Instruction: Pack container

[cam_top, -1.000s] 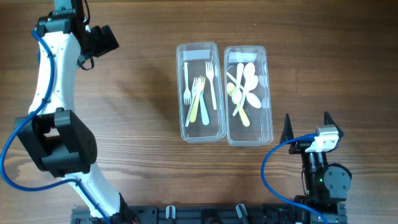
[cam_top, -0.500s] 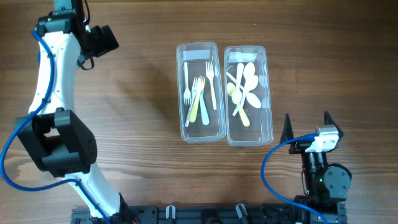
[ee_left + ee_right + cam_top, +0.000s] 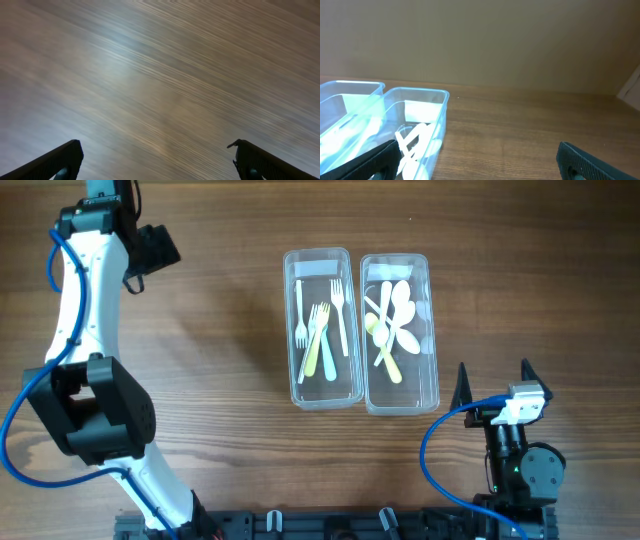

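Two clear containers stand side by side at the middle of a wooden table (image 3: 220, 360). The left container (image 3: 343, 388) holds forks (image 3: 320, 330) in white and pale yellow, and the right container (image 3: 410, 392) holds spoons (image 3: 392, 320) of the same colours lying across one another. Neither has a lid on it. The left gripper (image 3: 157, 160) hangs over bare wood at the far left, well apart from both boxes, its jaws spread wide and holding nothing. The right gripper (image 3: 493, 380) sits at the near right, just beyond the near corner of the right container, fingers pointing to the far side, jaws likewise parted and empty
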